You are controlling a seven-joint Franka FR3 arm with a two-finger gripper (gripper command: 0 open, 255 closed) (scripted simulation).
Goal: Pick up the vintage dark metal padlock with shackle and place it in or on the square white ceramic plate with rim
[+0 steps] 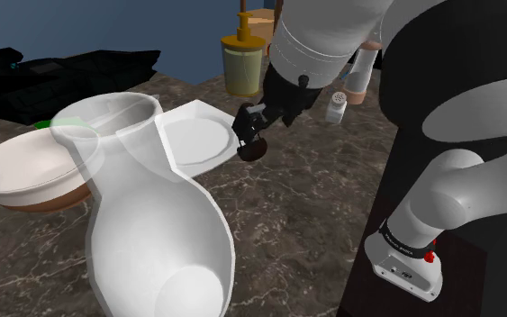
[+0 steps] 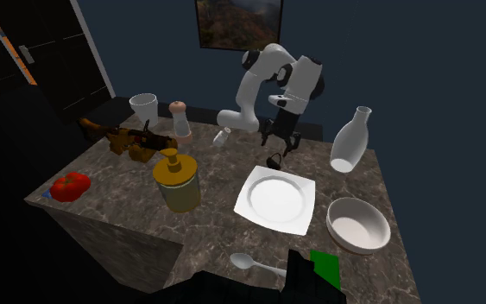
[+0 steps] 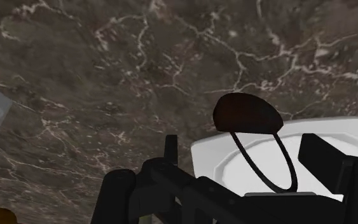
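Padlock (image 3: 246,112), dark brown, upright beneath the black gripper (image 1: 249,124) at centre frame in the shoulder view, rounded body downward, thin shackle rising between the jaws. Jaws open, with a gap on either side of that shackle, as seen in the wrist view. Padlock body at the corner of the square white plate (image 2: 275,199), partly over the raised rim and partly over the dark marbled tabletop (image 1: 314,207); height above either not readable. Plate at centre of the second exterior view, padlock and gripper just above its upper left corner in the frame. To the right of the plate there, a white bowl (image 2: 357,226); at upper right, a white bottle-shaped vase (image 2: 350,138). To the left of the plate, an ochre jar with pump top (image 2: 177,180); at far left, a red object (image 2: 70,185). Above the jar in the frame, a small white shaker (image 2: 222,136) and a taller mill (image 2: 179,119).
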